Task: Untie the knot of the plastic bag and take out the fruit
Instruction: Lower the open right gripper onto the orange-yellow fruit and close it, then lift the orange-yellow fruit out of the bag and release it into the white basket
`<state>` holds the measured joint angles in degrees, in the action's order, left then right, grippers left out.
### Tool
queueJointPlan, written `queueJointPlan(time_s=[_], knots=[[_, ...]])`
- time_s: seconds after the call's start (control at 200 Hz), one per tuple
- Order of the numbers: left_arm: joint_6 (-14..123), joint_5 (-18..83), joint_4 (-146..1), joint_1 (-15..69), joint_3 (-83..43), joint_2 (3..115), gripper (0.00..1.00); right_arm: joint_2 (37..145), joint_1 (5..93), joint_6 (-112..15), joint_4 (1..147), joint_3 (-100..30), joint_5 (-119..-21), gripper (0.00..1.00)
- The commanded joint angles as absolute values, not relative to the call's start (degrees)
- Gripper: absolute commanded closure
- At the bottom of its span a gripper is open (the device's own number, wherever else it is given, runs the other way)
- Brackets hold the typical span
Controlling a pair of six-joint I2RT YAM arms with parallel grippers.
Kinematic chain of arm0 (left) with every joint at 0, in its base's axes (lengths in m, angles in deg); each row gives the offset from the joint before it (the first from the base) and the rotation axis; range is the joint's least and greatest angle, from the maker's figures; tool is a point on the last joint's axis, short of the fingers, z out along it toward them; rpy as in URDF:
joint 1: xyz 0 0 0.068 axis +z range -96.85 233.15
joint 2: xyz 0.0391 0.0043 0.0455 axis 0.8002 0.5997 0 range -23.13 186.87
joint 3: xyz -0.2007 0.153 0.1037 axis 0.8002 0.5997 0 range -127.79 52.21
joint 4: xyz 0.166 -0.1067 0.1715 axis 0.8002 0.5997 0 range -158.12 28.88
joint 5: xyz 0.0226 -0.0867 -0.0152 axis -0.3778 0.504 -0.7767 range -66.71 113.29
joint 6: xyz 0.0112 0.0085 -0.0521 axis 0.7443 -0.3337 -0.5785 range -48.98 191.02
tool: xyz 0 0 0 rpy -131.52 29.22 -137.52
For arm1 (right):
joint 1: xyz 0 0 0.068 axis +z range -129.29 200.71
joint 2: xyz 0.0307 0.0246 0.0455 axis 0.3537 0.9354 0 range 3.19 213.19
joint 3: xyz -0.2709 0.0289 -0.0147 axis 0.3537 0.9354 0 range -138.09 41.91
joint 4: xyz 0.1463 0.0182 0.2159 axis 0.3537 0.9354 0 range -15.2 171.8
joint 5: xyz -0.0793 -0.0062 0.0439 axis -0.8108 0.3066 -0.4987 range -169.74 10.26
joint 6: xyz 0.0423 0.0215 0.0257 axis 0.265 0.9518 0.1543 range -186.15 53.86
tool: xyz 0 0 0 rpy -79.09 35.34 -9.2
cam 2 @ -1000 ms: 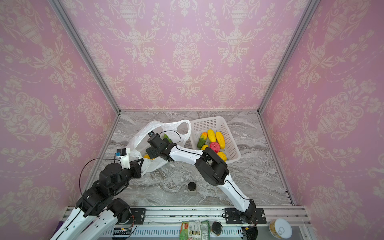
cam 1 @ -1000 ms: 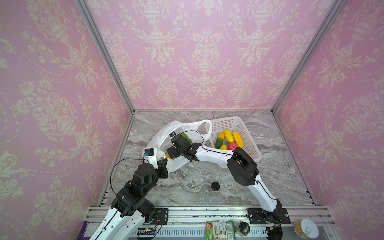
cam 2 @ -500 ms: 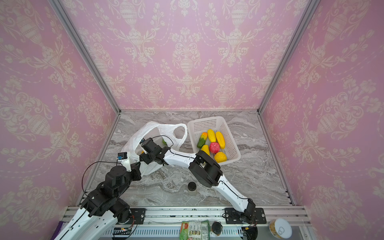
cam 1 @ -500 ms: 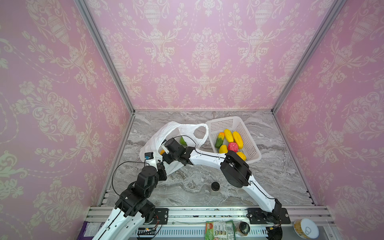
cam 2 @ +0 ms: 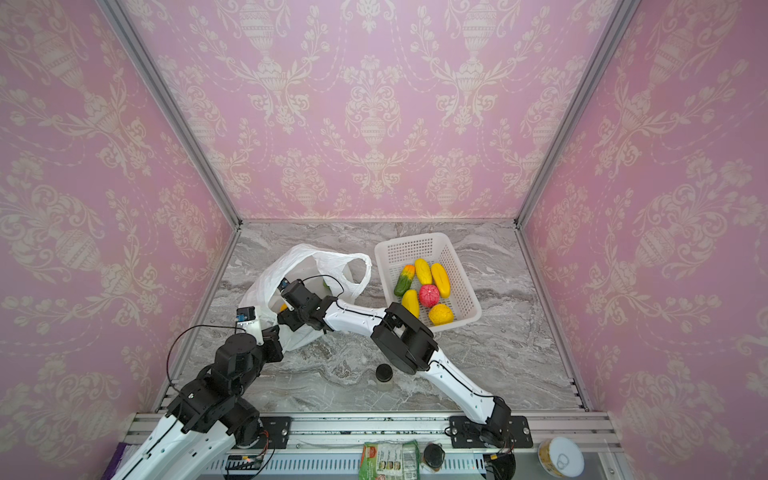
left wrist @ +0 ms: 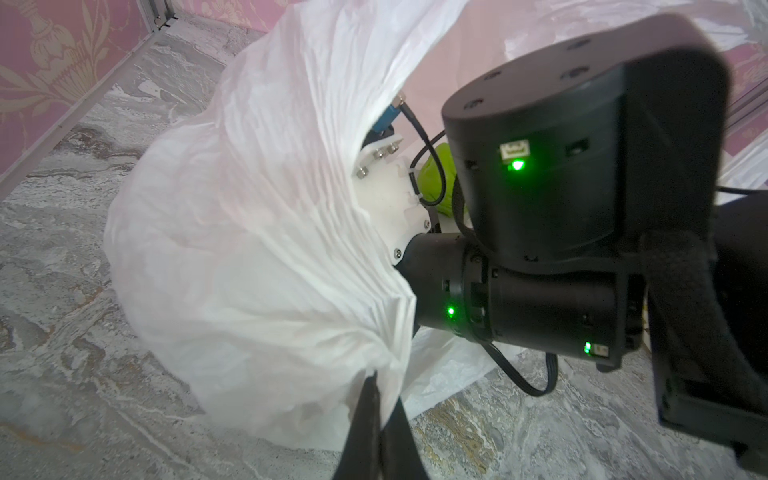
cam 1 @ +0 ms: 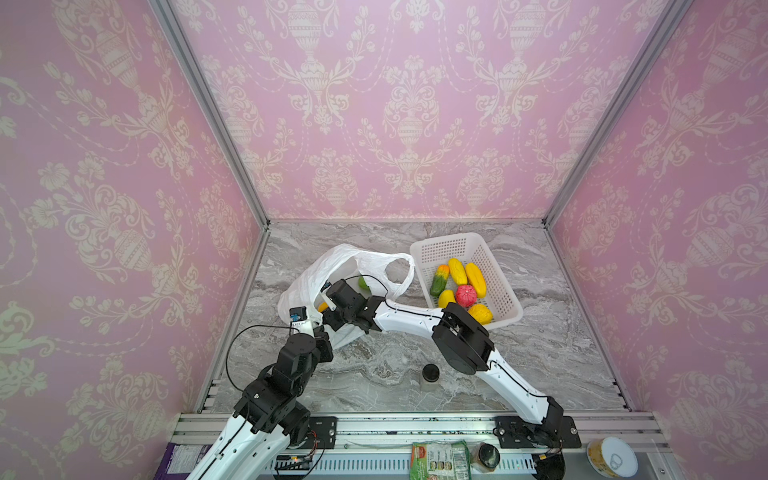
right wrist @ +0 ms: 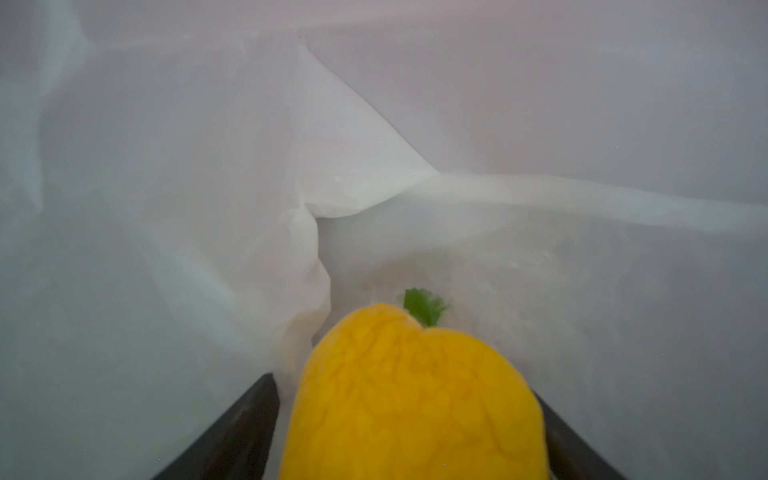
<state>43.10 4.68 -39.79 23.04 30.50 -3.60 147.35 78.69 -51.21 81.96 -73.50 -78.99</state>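
Note:
The white plastic bag (cam 1: 309, 276) (cam 2: 282, 266) lies open at the left of the marble table, one handle loop (cam 1: 399, 270) free. No knot shows. My left gripper (left wrist: 376, 386) is shut on the plastic bag's near edge (left wrist: 386, 361). My right gripper (right wrist: 407, 382) is inside the bag, open, with its jaws on either side of a yellow-orange fruit (right wrist: 411, 395) (cam 1: 323, 306); a thin gap shows on one side. A green fruit (cam 1: 363, 282) (left wrist: 432, 183) lies deeper in the bag. Several fruit lie in the basket.
The white perforated basket (cam 1: 440, 245) (cam 2: 411, 243) stands right of the bag. A small dark-lidded jar (cam 1: 431, 372) (cam 2: 384, 372) stands near the front. My right forearm (cam 1: 407, 318) crosses low between bag and basket. Pink walls close in three sides.
My right gripper has pushed further left and deeper into the bag, and its jaws have narrowed around the yellow-orange fruit. The left gripper has kept its hold on the bag edge.

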Motion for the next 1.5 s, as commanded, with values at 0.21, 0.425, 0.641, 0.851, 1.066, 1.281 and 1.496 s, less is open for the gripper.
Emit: queueJointPlan(time_s=[0.21,0.425,0.641,0.851,1.066,1.281,1.496], knots=[[44.2,3.0,-41.7,23.4,31.5,-1.8,1.0,131.0,78.8,-51.9,72.5,-55.7,-80.4,0.34],[44.4,4.0,-42.5,23.5,31.3,0.4,1.0,116.6,79.0,-53.3,64.1,-39.9,-81.3,0.37],[44.5,4.3,-42.4,23.8,31.6,-0.9,1.0,104.6,78.9,-56.8,63.3,-30.0,-87.1,0.42],[44.5,4.6,-42.1,23.9,32.0,-2.4,1.0,87.2,78.6,-61.7,58.4,-15.0,-98.9,0.43],[44.4,5.1,-42.1,24.0,32.1,-3.1,1.0,76.9,70.0,-57.5,60.3,-6.5,-108.6,0.5],[44.6,5.0,-42.5,24.0,32.0,-1.9,1.0,80.7,56.0,-45.6,67.0,-6.7,-100.0,0.51],[44.6,4.8,-42.5,24.1,32.0,-2.0,1.0,94.9,51.7,-44.4,71.1,-13.7,-96.1,0.51]])
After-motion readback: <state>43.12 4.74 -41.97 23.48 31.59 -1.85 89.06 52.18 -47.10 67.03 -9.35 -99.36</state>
